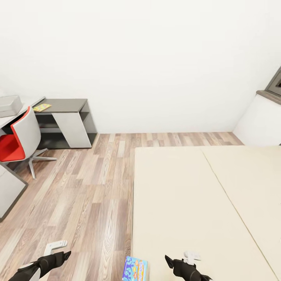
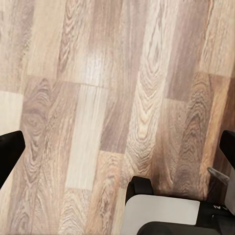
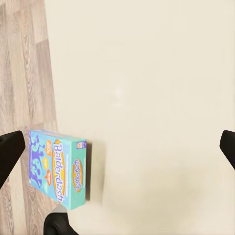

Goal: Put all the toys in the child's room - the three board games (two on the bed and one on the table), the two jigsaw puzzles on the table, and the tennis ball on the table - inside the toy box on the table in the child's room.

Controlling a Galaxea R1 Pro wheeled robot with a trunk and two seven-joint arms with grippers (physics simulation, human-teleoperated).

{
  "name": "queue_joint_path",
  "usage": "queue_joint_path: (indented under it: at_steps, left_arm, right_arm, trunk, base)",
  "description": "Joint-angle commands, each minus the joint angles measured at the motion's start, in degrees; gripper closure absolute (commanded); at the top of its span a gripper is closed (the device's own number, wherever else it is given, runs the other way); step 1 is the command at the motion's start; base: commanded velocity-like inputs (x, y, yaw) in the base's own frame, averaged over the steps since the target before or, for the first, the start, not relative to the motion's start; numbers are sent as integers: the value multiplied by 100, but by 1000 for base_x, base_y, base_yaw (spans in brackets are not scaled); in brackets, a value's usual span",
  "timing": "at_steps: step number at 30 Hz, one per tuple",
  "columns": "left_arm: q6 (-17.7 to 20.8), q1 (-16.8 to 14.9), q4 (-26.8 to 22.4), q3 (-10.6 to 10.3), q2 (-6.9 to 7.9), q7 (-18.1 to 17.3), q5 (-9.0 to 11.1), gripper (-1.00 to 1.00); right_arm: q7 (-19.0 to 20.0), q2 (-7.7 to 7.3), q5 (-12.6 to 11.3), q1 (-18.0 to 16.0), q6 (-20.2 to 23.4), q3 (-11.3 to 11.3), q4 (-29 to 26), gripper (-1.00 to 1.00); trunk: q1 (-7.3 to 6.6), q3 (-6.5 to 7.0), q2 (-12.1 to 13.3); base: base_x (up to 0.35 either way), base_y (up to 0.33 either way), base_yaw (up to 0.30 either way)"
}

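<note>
Head view: red chair (image 1: 17,142) fronts the table (image 1: 64,105).

Blue board game (image 1: 135,269) cut by bottom edge in head view, lower part unseen. Toy box (image 1: 9,105) on surface (image 1: 62,105) clipped by left edge; contents hidden. Jigsaw puzzle (image 1: 41,107) too small, pattern unreadable. Red chair (image 1: 19,141) cropped at left. Bed (image 1: 203,203) runs off right and bottom edges. Left claw (image 2: 117,147) and right claw (image 3: 117,147): fingertips barely inside wrist frames, rest cut off.
</note>
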Motion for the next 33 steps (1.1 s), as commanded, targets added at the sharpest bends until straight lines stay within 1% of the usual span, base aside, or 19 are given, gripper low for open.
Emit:
queue_joint_path:
  at_steps: [1, 33]
  left_arm:
    - [60, -1, -9, 34, -2, -35, 56, -100]
    - [60, -1, -9, 34, -2, -35, 56, -100]
  right_arm:
    - [41, 7, -52, -3, 57, -35, -9, -100]
    - [24, 11, -46, -3, 54, -26, -9, -100]
  trunk:
    - [3, -3, -10]
    - [3, 288, -10]
  base:
    - [0, 0, -6]
    - [0, 0, 0]
